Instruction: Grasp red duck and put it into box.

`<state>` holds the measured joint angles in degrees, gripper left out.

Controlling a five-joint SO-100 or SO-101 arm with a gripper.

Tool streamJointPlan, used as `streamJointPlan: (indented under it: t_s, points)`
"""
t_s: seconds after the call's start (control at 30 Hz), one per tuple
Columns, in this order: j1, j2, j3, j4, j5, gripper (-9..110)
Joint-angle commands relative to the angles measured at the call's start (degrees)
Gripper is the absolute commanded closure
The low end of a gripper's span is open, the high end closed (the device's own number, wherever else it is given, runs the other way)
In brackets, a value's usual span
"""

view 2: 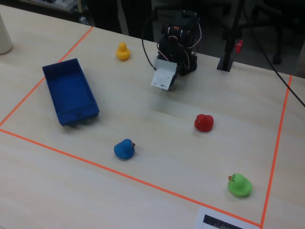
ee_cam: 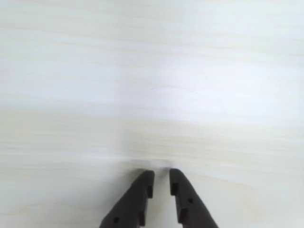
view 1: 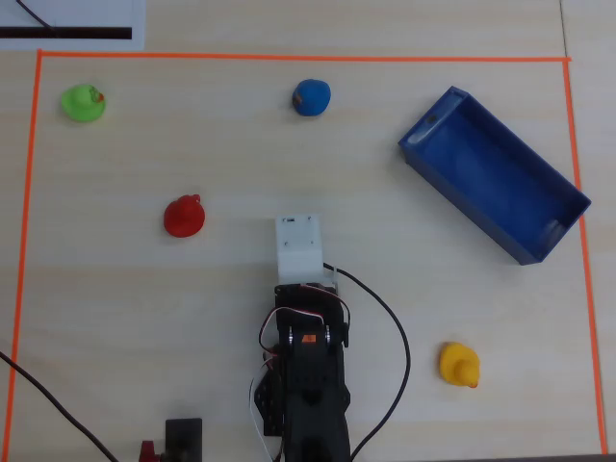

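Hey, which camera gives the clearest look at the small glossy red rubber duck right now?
The overhead view: the small glossy red rubber duck sits unobstructed on the wooden table, left of the arm, its outline sharp. The fixed view also shows it whole but from a slant. The wrist view shows only bare table and the nearly closed jaws, no duck.

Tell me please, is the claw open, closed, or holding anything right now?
Claw: nearly closed, a narrow gap between the fingertips, holding nothing; only bare table beneath it.

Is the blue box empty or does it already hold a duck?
Empty. The overhead view shows only bare blue floor inside the box; the red duck sits out on the table, apart from it.
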<state>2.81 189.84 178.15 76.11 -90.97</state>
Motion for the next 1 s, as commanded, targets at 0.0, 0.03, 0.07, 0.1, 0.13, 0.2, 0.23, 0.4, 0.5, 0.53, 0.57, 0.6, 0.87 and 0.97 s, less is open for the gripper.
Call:
streamJointPlan:
  t_s: [0.0,0.03,0.07,0.1,0.13,0.2,0.23,0.4,0.5,0.53,0.57,0.6,0.87,0.97]
  points:
    - [-0.3,-0.2,0.1,1.0,0.2,101]
    - [-0.3,-0.2,0.1,1.0,0.2,101]
    - [-0.3,-0.2,0.1,1.0,0.2,101]
    - [-0.3,-0.2,0.1,1.0,0.2,101]
    - [-0.3,-0.2,0.1,1.0,0.2,101]
    - [-0.3,-0.2,0.1,1.0,0.2,101]
    - [-0.3,-0.2,0.1,1.0,0.2,101]
    - [-0.3,-0.2,0.1,1.0,0.2,101]
    - [-0.3,-0.2,0.1,1.0,0.2,97]
    - [-0.3,-0.2,0.1,1.0,0.2,97]
    - [-0.3,-0.2,0.1,1.0,0.2,97]
    - [-0.9,-0.2,0.1,1.0,0.2,96]
    - [-6.1,-1.1,0.1,-7.4,-1.0,101]
    - [-8.9,-8.2,-1.5,-22.4,-1.6,101]
